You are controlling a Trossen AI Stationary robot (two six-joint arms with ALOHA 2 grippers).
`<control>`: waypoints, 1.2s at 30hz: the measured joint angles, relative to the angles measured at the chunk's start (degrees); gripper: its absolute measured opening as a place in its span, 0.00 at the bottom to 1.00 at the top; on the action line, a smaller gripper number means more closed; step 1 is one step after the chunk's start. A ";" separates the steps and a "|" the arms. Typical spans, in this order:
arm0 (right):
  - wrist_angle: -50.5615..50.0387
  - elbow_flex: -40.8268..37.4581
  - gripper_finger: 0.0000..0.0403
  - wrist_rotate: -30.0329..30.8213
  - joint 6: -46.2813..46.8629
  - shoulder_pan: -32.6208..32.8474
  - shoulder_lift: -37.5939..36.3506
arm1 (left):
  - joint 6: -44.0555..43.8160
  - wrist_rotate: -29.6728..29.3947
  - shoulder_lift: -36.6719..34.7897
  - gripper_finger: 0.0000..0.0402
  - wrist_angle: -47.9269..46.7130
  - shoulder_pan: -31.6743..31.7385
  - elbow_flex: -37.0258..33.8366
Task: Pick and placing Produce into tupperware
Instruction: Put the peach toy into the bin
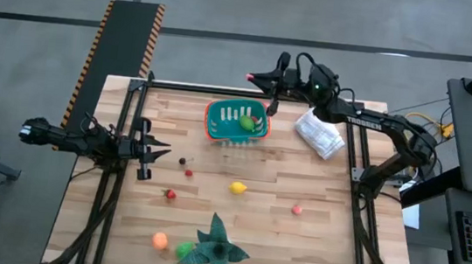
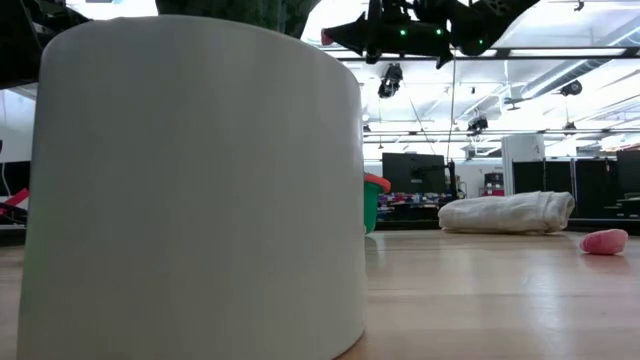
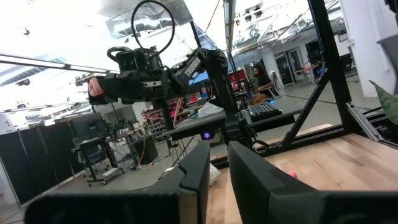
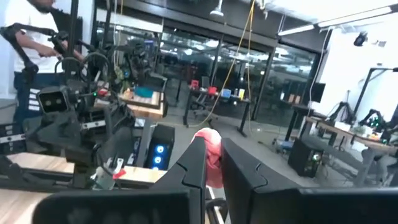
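Wooden planks made up the table top, with an open workshop of desks and monitors beyond it. The tupperware [image 1: 217, 130] stood at the far middle of the table, with one green piece [image 1: 245, 124] already inside. Just right of it lay a folded white cloth [image 1: 319, 134].

The right gripper [image 1: 257, 80] hung just beyond the tub's far side, out past the table's far edge, clamped on a small pink-red piece of produce [image 4: 209, 152]. The step in hand looked like the carry. The next move probably called for bringing that piece nearer, over the tub's mouth, lowering it and only then releasing, so it would not bounce off the rim.

The left gripper [image 1: 157, 151] waited at the table's left edge; it was slightly open.

On the table were a yellow piece [image 1: 237, 187], a pink piece [image 1: 296, 209], a red piece [image 1: 170, 195], a dark piece [image 1: 183, 161], an orange piece [image 1: 160, 240] and a green piece [image 1: 184, 250] beside the leafy thing [image 1: 217, 249] at the near edge.

White lettering on the right arm [image 3: 194, 62] seemed to read "TROSSEN"; no other writing was legible, and the tub showed only white slot marks.
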 joint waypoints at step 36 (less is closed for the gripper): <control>-77.04 34.58 0.06 15.42 9.81 1.67 9.98 | 0.02 -0.02 -0.02 0.11 0.27 0.00 0.00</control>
